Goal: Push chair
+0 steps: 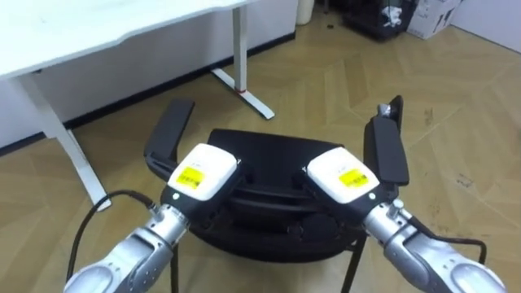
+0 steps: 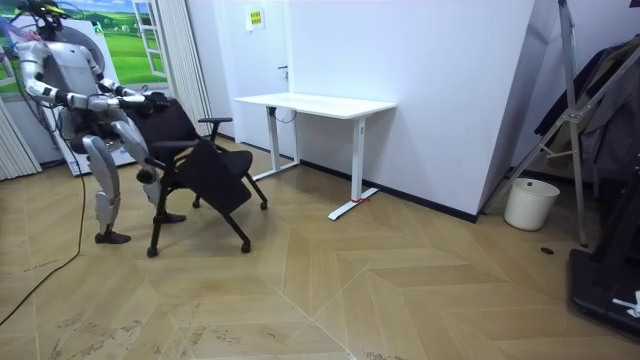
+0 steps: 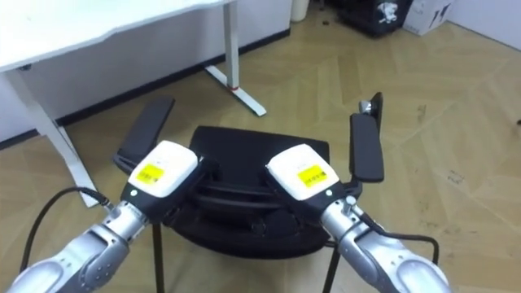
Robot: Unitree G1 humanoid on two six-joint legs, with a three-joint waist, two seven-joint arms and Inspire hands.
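- Down at the bottom of the frame both arms come in. The left hand (image 1: 199,172) is just left of centre and the right hand (image 1: 342,175) just right of centre, white backs turned up.
- Both hands sit at the near top edge of the black chair (image 1: 269,150), on its backrest. The fingers are tucked under the hands' backs, so I cannot tell whether they are clenched on the backrest or lie released.
- The chair itself is mid-frame, straight ahead of the robot, with its seat beyond the hands. The left armrest (image 1: 169,130) and right armrest (image 1: 384,148) flank it (both are angled inward toward their far ends).
- Wooden floor (image 1: 456,106) lies all round the chair.
- At upper left is the white worktop (image 1: 114,28); its foot (image 1: 244,85) lies past the chair, apart from it.
- In the room view the robot stands at far left behind the chair. The worktop stands by the wall at centre, and a white bin (image 2: 530,203) is at right.
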